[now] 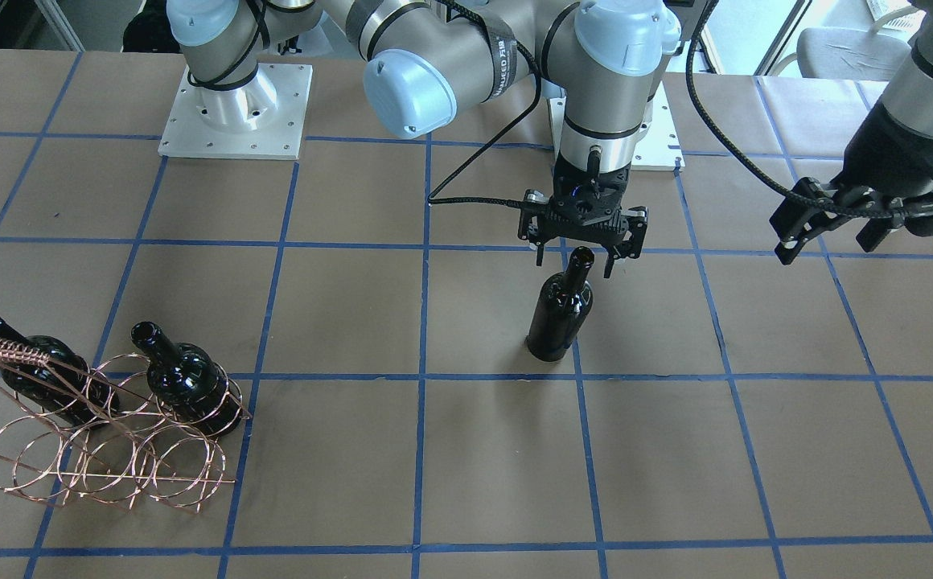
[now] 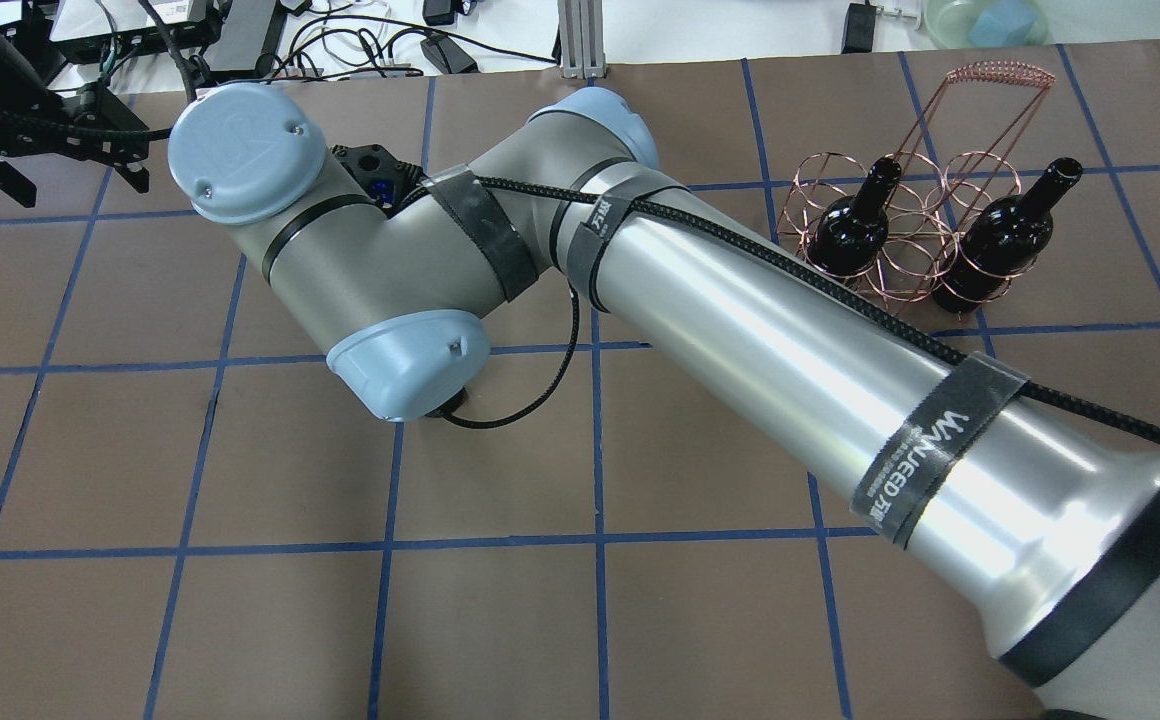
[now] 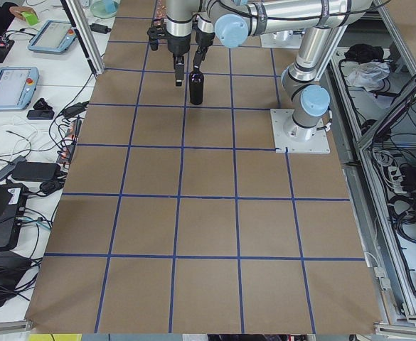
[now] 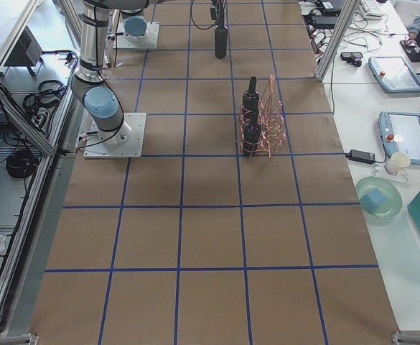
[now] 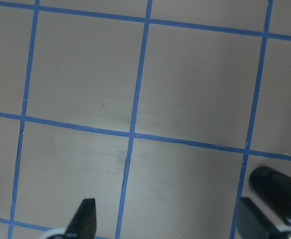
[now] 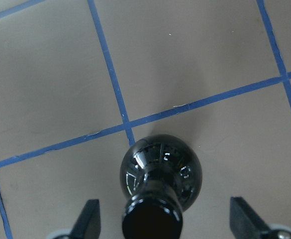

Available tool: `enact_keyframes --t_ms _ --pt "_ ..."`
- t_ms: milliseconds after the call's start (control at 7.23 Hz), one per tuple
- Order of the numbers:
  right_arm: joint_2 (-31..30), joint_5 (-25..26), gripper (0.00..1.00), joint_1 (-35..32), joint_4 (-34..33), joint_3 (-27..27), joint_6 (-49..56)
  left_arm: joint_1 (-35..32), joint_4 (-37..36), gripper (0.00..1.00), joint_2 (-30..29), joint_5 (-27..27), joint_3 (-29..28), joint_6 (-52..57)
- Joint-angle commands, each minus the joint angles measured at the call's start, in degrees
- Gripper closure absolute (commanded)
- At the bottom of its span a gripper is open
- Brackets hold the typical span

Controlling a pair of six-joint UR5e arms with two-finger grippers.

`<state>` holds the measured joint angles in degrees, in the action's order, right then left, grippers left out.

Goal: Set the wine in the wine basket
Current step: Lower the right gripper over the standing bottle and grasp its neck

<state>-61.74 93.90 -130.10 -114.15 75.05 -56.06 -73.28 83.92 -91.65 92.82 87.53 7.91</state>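
A dark glossy wine bottle [image 1: 561, 310] stands upright on the brown table, apart from the basket. My right gripper [image 1: 576, 261] hangs right over it, open, with one finger on each side of the bottle's mouth and not touching it. The right wrist view shows the bottle [image 6: 160, 169] from above between the spread fingers [image 6: 88, 216]. The copper wire basket [image 1: 0, 347] stands at the table's side and holds two alike bottles [image 1: 40, 370] [image 1: 185, 374]. My left gripper [image 1: 828, 241] is open and empty, raised off to the side. In the overhead view my right arm hides the standing bottle.
The basket [image 2: 1000, 72] with its two bottles [image 2: 850, 225] sits far right in the overhead view. White base plates [image 1: 233, 112] stand at the robot's edge. A black cable [image 1: 474, 201] hangs by the right wrist. Side tables with tablets [image 4: 403, 133] flank the table.
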Motion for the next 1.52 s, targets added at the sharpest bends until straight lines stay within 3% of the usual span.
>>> enact_keyframes --t_ms 0,553,830,1106,1383 --pt "0.2 2.1 0.16 0.1 -0.2 0.3 1.5 0.4 0.4 0.0 0.3 -0.1 0.1 0.2" --pt "0.0 1.6 0.22 0.6 -0.7 0.1 1.9 0.5 0.2 0.0 -0.5 -0.1 0.1 0.3" --pt "0.0 1.1 0.33 0.5 -1.2 0.1 1.4 0.6 0.1 0.0 -0.5 0.1 0.1 0.4" --pt "-0.1 -0.3 0.34 0.5 -1.2 0.1 1.3 0.6 0.1 0.0 -0.5 0.1 0.1 0.3" --pt "0.0 -0.6 0.43 0.5 -1.2 0.1 1.3 0.6 0.1 0.0 -0.5 0.2 0.1 0.4"
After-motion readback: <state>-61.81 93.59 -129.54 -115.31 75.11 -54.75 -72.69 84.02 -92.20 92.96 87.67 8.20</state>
